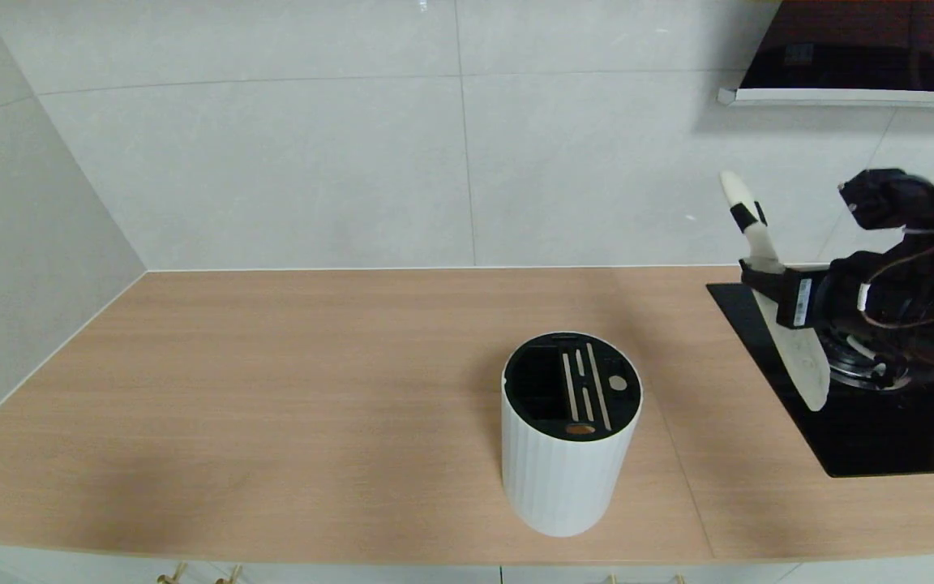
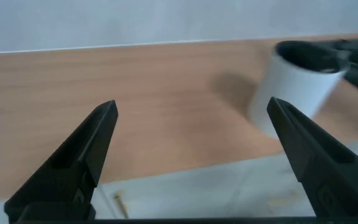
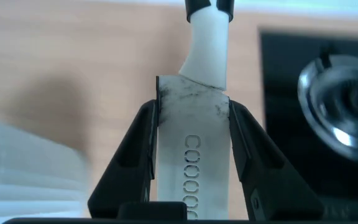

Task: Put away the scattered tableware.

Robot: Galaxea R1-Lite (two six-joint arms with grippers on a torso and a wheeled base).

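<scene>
White knife [image 1: 803,365] w/ blk band; white ribbed holder [image 1: 568,470], blk top.

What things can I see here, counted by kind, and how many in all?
knife: 1
holder: 1
hob: 1
Total: 3

Home kitchen — wood-grain counter [image 1: 313,389] against pale tiled wall [image 1: 289,162], black glass cooktop [image 1: 864,442] with burner [image 3: 347,106] set into it, dark range hood [image 1: 864,57] above. Brass cabinet handles [image 1: 171,577] under front edge; white knife block [image 1: 568,462] on counter.
</scene>
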